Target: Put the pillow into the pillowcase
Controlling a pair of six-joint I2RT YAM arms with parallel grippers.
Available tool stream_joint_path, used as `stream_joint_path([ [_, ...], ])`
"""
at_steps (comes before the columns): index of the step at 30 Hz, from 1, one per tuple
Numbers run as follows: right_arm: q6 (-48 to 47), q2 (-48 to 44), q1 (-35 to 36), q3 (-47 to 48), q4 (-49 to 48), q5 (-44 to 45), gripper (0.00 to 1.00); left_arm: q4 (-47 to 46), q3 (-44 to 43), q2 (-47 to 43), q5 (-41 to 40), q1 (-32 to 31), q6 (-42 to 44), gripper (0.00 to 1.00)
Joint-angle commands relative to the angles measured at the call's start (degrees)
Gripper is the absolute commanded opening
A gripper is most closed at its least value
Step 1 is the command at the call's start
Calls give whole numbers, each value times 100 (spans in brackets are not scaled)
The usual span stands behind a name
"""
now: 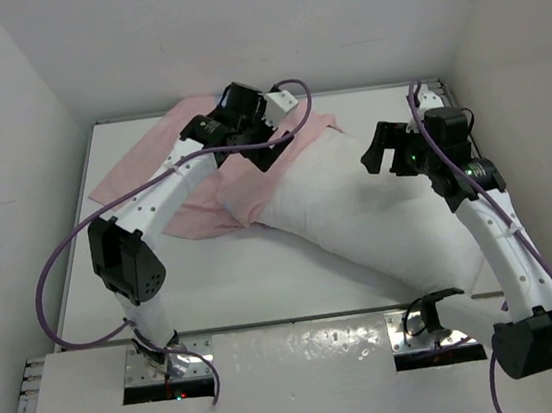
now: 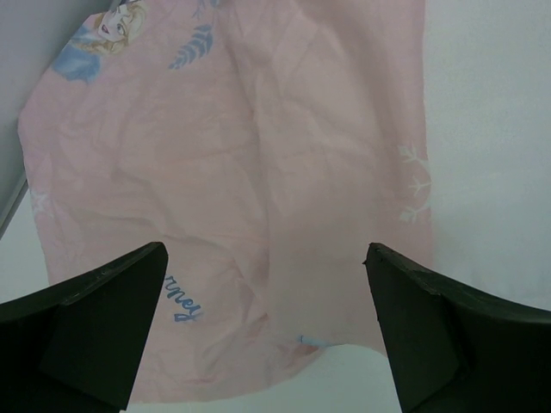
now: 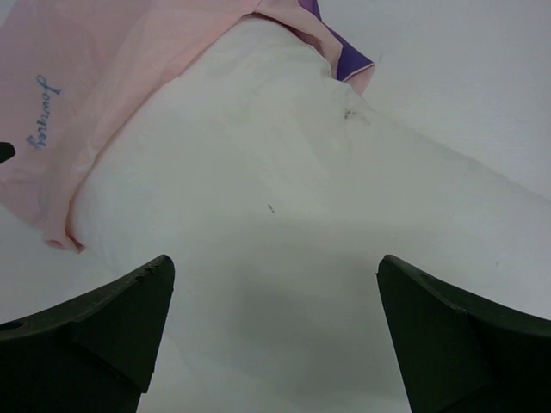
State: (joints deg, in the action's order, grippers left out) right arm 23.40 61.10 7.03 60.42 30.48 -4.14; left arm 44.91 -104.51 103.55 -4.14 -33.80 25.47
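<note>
Left claw (image 2: pixel 267 258) is released, jaws wide, empty, hanging over the pillowcase (image 2: pixel 215 172). The pillowcase lies pale pink side out at the far left of the surface (image 1: pixel 265 278). Right claw (image 3: pixel 274 268) is released too, empty, above the pillow (image 3: pixel 258 215). The pillow runs from near right to far middle, its far end under the pillowcase's edge.
</note>
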Motion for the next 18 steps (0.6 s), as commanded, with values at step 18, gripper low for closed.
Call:
stream_joint_path([
  [18,-38,-696,-395,376,-465,-599,99,-210,-450,-670,214,1016,-744,97],
])
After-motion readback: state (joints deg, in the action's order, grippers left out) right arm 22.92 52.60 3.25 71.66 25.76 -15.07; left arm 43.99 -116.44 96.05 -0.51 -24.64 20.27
